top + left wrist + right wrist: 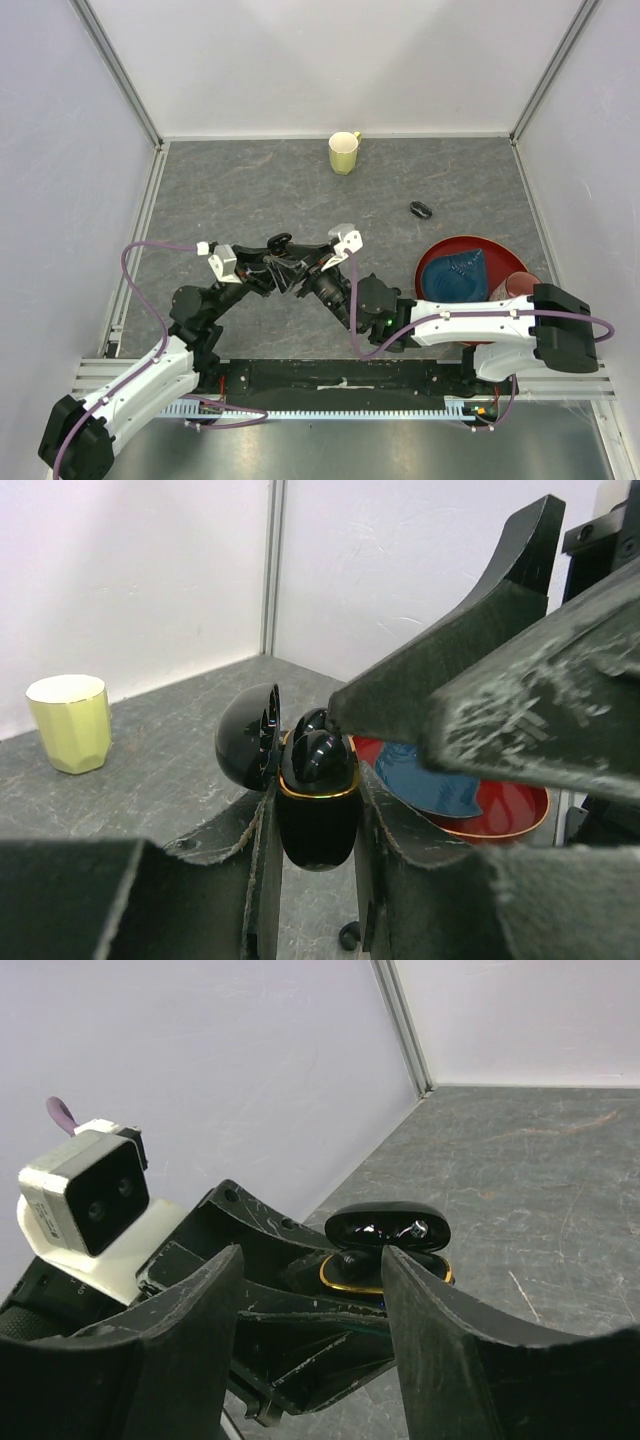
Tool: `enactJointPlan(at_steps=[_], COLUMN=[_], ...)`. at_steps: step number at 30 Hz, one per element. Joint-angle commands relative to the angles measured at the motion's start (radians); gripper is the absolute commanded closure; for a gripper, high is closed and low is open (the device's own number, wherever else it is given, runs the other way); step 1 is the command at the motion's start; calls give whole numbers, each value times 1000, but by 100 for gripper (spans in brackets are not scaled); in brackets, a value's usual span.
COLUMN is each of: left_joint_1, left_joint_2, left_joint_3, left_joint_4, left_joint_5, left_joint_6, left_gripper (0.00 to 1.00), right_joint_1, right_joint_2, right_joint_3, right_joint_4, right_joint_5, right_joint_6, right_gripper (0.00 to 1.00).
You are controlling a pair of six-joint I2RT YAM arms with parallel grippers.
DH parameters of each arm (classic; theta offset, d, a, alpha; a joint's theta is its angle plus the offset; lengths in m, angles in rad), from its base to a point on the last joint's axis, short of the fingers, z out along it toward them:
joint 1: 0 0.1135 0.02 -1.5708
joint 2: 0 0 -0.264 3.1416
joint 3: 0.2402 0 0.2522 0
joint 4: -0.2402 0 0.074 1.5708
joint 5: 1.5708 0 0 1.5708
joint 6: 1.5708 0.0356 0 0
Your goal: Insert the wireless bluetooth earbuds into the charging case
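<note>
Charging case point(318, 830): lid open, clamped in left tool point(316, 795), seated earbud point(318, 752) inside. Right tool point(312, 1260): spread, empty, above it. One loose earbud point(420, 209) on surface point(250, 190), far right, uninserted.

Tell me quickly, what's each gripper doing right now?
Left gripper: closed, holding the charging case.
Right gripper: open, fingers apart, gripping nothing.

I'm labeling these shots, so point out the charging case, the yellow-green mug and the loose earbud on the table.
charging case point(318, 825): left wrist view, its glossy lower shell.
yellow-green mug point(343, 156): top external view, its side wall.
loose earbud point(420, 209): top external view, its middle.
</note>
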Motion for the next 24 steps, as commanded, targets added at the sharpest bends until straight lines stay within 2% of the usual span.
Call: enactJointPlan(at_steps=[1,4,8,12,14,17,20,24], left_joint_1=[-1,-1,-1,-1,-1,-1,-1,-1], left_joint_2=[-32,-43,-58,-73,-79,-81,-81,-69], left_joint_3=[51,49,44,38,38,40,46,61], left_joint_4=[72,56,29,14,6,-1,-4,-17], left_joint_5=[42,42,40,33,34,42,69,117], left_joint_6=[42,47,54,59,61,59,53,35], left_gripper=[98,98,98,98,98,98,98,98], right_joint_1=[-13,-13,-13,-13,-13,-13,-19,-59], right_joint_2=[-56,-93,-140,-202,-229,-258,-268,-257], right_joint_3=[29,41,32,19,17,43,101,199], right_joint_4=[15,29,51,23,-6,-101,-257,-573], right_joint_5=[48,19,0,-1,23,80,132,126], right_joint_6=[-44,-112,-163,-156,-136,-121,-99,-12], right_gripper=[32,25,20,16,9,2,2,2])
